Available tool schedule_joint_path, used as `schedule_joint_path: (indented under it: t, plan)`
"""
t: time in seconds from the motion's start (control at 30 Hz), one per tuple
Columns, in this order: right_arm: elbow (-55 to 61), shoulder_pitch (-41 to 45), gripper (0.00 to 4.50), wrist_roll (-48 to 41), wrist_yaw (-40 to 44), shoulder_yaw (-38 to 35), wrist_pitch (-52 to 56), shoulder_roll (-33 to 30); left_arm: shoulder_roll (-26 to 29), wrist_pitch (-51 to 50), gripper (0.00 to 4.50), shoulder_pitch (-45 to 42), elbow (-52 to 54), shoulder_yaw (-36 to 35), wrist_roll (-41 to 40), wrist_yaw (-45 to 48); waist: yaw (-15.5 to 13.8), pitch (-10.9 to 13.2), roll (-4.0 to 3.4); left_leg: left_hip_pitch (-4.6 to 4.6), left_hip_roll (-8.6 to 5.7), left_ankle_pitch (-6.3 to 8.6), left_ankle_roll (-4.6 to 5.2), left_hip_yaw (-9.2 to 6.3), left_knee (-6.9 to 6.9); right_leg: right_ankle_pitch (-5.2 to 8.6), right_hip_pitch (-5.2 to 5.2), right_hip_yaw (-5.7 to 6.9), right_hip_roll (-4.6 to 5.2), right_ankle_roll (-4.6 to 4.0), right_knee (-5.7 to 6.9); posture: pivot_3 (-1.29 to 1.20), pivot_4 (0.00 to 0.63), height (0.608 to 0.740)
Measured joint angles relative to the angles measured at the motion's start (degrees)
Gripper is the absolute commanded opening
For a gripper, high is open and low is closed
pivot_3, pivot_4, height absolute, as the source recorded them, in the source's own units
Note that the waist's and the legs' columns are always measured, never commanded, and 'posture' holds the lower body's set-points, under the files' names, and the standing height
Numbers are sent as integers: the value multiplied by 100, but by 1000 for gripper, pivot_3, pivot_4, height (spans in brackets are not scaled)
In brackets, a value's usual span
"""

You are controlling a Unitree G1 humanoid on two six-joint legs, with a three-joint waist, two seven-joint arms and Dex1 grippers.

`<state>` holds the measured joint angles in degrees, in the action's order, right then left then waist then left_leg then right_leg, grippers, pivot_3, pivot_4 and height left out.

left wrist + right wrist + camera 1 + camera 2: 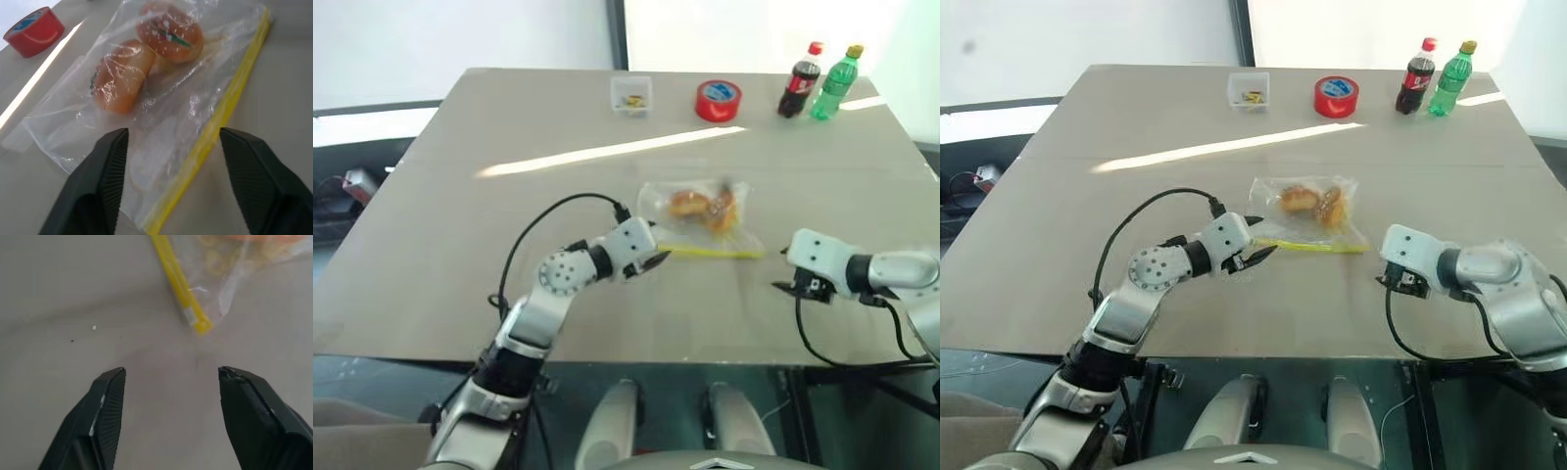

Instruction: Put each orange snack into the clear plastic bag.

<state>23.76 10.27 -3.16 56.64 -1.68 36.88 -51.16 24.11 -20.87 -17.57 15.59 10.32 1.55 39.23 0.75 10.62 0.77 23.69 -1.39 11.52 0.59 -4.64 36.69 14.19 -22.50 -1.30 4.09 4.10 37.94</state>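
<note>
The clear plastic bag [697, 235] lies flat on the table, its yellow strip [710, 252] along the near edge. Both orange snacks [686, 204] [722, 211] sit inside it, side by side; the left wrist view shows them through the crinkled film [120, 76] [170, 32]. My left gripper [656, 260] is open at the bag's near left corner, its fingers on either side of the strip's end [171, 134]. My right gripper [171, 372] is open and empty above bare table, just right of the strip's other end [195, 323].
At the table's far side stand a small clear box [631, 95], a red tape roll [718, 100], a cola bottle [800, 80] and a green bottle [835, 81]. The table's front edge [636, 360] runs just below both arms.
</note>
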Motion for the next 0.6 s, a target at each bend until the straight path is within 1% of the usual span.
schedule_joint_path:
  t: [0.1,0.13,0.2,0.23,0.33,0.47,0.6]
  plan:
    - [-18,-196,2867,-343,-52,-498,51,130,-42,-545,3717,208,457,-458,-379,-99,6,-1,-1,-3,7,0,0,-1,1,0,0,3,-5,0,2,0,150,740]
    - [-88,-311,2867,-633,-36,-829,33,250,-76,-1011,3717,345,764,-832,-747,-155,5,-2,-1,0,7,0,0,0,1,-1,0,5,-6,-1,1,0,150,740]
    - [-177,-359,2867,-934,-21,-1135,16,394,-59,-1474,3717,484,1079,-1245,-1168,-163,7,-1,-1,3,7,0,0,0,1,-1,-2,4,-4,-1,0,0,150,740]
    - [-228,-361,2867,-1302,65,-1378,149,417,26,-1871,3717,605,1346,-1650,-1606,-130,8,-1,-1,5,6,0,0,0,1,-1,-4,3,-4,-2,0,0,150,740]
    - [-286,-375,2867,-1832,300,-1781,318,322,366,-2462,3717,828,1670,-2460,-2260,-47,-1,-1,-1,6,6,0,0,0,-1,-1,-4,2,-3,-3,-3,0,150,740]
    - [-581,-496,2867,-2271,684,-2118,294,21,824,-2804,3717,1345,1832,-3234,-2874,137,-4,-2,-1,4,7,1,0,13,-1,0,-1,2,-1,-4,-7,0,150,740]
    - [-933,-433,2867,-2530,913,-2148,225,-90,1034,-2862,3717,1579,1926,-3487,-3219,191,-19,-2,1,4,9,1,0,22,0,5,1,2,1,-12,-8,0,150,740]
